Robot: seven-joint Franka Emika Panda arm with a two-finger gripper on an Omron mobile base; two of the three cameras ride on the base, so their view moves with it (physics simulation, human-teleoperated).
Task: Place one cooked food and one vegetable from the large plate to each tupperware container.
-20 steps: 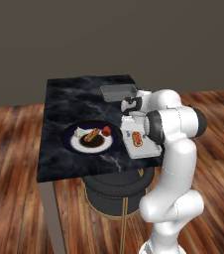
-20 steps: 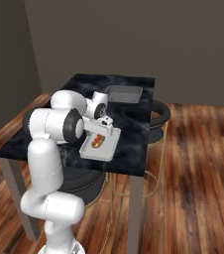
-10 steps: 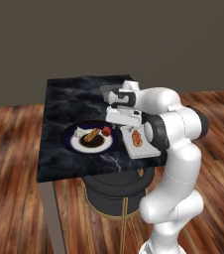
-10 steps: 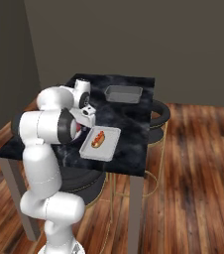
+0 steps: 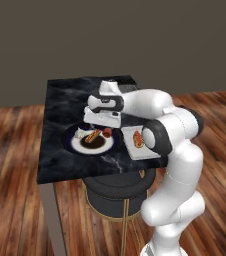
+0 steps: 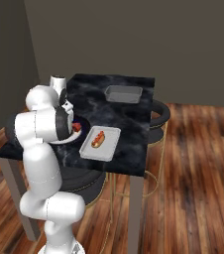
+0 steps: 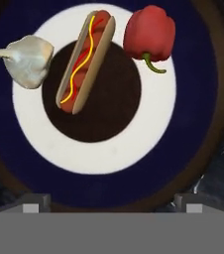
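We see our gripper hanging over the plate, jaws spread wide with nothing between them; in the hand view the two finger tips rise at the lower edge, far apart, near the plate's dark rim. Straight below the hand lie three foods on the plate: a hot dog with a yellow squiggle, lying from the brown centre onto the white ring, a red pepper just beside its bun on the ring, and a pale garlic bulb on the other side of the hot dog, also on the ring. None of them touches our fingers.

From the left base view the plate sits near the front of the dark marble table. Just beside it, toward the arm, is the pale tray, and it holds a second hot dog. In the right base view the darker grey tray stands well apart at the far end of the table, and dark stools are tucked under the table's edge.
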